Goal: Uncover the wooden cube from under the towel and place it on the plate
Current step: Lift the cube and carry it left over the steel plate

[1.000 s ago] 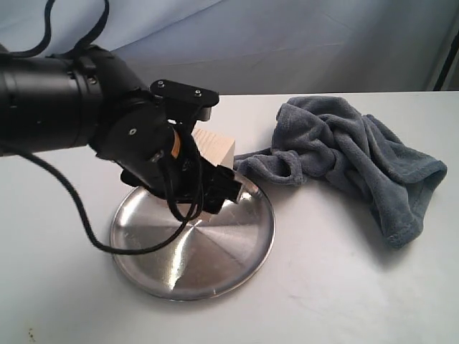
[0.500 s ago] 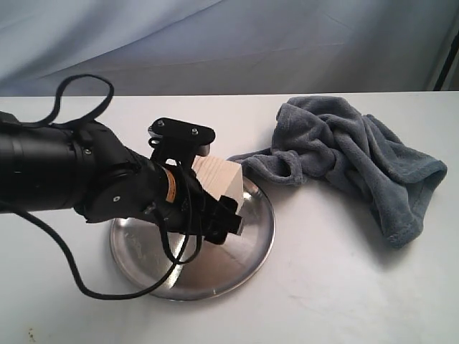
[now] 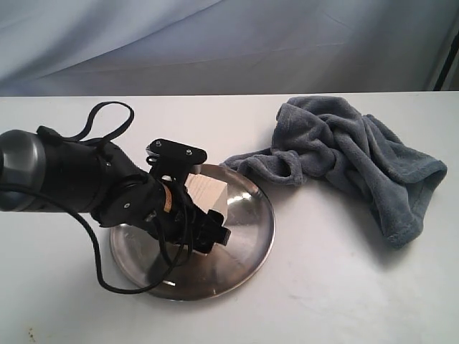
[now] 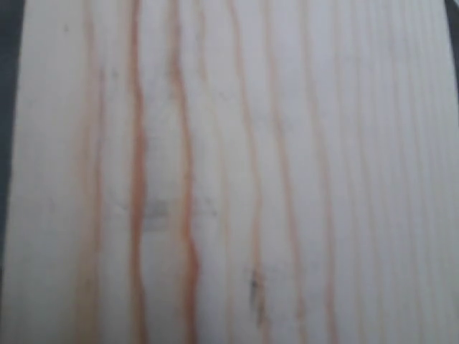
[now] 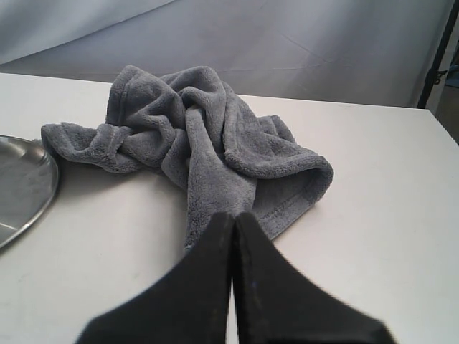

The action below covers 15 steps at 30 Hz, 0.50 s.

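The pale wooden cube (image 3: 206,192) is low over the back part of the shiny steel plate (image 3: 244,240), held in my left gripper (image 3: 208,218), which is shut on it. Whether the cube touches the plate cannot be told. The cube's grain (image 4: 229,172) fills the left wrist view and hides the fingers. The blue-grey towel (image 3: 344,147) lies crumpled on the table right of the plate, off the cube. In the right wrist view my right gripper (image 5: 233,216) is shut on nothing, its tips high above the table and in front of the towel's near end, with the plate's rim (image 5: 43,193) at the edge.
The white table (image 3: 337,287) ends at a pale blue-grey backdrop (image 3: 237,43). The left arm's black cables (image 3: 100,118) loop above and beside the plate. A dark stand leg (image 5: 437,57) shows beyond the table's far corner.
The left arm has come almost straight down, carrying the cube from above the plate's back rim to low over the plate. The towel and the right gripper have not moved.
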{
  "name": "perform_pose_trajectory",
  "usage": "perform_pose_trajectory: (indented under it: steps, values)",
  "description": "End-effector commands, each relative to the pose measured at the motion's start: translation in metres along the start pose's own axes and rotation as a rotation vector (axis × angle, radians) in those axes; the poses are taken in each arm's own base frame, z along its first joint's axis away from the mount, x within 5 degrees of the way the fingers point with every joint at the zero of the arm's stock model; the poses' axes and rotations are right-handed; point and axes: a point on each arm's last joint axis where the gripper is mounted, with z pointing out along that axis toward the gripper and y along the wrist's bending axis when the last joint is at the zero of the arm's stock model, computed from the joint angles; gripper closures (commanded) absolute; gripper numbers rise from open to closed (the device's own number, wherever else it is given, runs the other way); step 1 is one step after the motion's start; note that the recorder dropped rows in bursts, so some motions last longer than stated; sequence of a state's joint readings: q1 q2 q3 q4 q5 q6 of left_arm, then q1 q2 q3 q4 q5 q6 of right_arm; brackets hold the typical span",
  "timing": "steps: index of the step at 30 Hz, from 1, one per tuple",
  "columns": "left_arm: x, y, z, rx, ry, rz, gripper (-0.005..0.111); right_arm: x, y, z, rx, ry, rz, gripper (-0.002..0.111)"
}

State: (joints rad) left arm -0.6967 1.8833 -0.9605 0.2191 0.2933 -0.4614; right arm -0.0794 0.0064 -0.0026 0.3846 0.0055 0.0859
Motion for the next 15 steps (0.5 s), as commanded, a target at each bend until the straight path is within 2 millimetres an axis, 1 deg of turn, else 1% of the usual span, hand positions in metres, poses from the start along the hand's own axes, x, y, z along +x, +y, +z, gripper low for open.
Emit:
perform_pose_trajectory:
  steps: [1,4,6,8,9,12,14,15]
  values:
    - [-0.002,-0.0022,0.0092,0.021,-0.031,0.011,0.107,0.0015,-0.0003,-0.0005,-0.001,0.008,0.009,0.105]
    - [-0.0004,-0.0022,0.0141,0.021,-0.025,0.015,0.105,0.0015,-0.0003,-0.0005,-0.001,0.008,0.009,0.105]
    - [-0.0015,-0.0028,0.0141,0.027,-0.038,0.015,0.1,0.0015,-0.0003,-0.0005,-0.001,0.008,0.009,0.105]
    - [-0.0029,-0.0035,0.014,0.034,-0.052,0.015,0.085,0.0015,-0.0003,-0.0005,-0.001,0.008,0.009,0.105]
    - [-0.0029,-0.0035,0.014,0.034,-0.052,0.009,0.075,0.0015,-0.0003,-0.0005,-0.001,0.008,0.009,0.105]
    - [-0.0019,-0.003,0.0141,0.03,-0.041,0.001,0.038,0.0015,-0.0003,-0.0005,-0.001,0.008,0.009,0.105]
    - [0.0013,-0.0015,0.0142,0.013,-0.006,-0.001,0.021,0.0015,-0.0003,-0.0005,-0.001,0.008,0.009,0.105]
    - [0.0025,-0.0003,0.0136,-0.004,0.023,-0.001,0.015,0.0015,-0.0003,-0.0005,-0.001,0.008,0.009,0.105]
